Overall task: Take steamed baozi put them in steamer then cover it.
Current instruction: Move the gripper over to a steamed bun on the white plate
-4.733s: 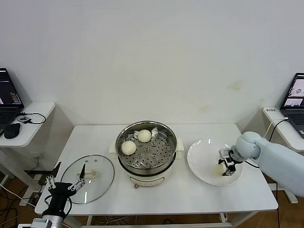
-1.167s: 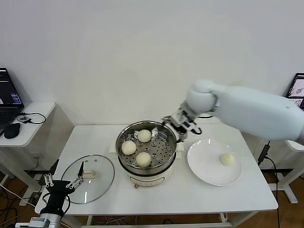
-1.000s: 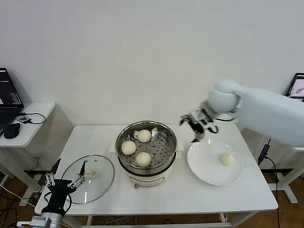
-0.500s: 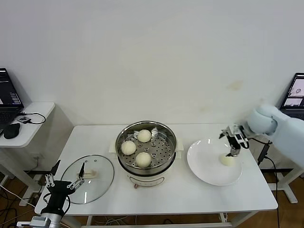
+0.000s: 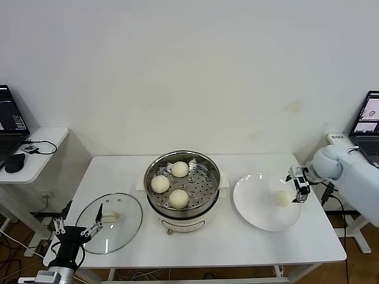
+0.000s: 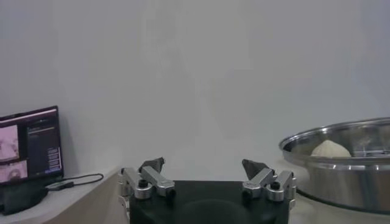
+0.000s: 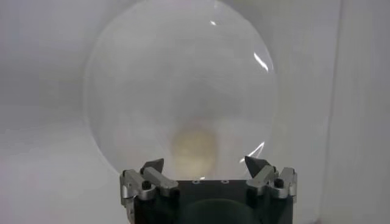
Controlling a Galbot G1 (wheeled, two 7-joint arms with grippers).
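Note:
Three steamed baozi lie on the perforated tray of the steel steamer at mid-table. One more baozi rests on the white plate to the right. My right gripper hovers at the plate's right rim just beside that bun, open and empty. The glass cover with its cream handle lies flat on the table's left. My left gripper waits open at the front left corner, next to the cover; the steamer shows in its view.
A side desk with a laptop and mouse stands at far left. Another laptop sits on a stand at far right. The table's front edge runs close below the cover and plate.
My right gripper has swung from beside the steamer over to the plate and come down beside the last bun. A third bun now lies in the steamer. The left arm barely shifted.

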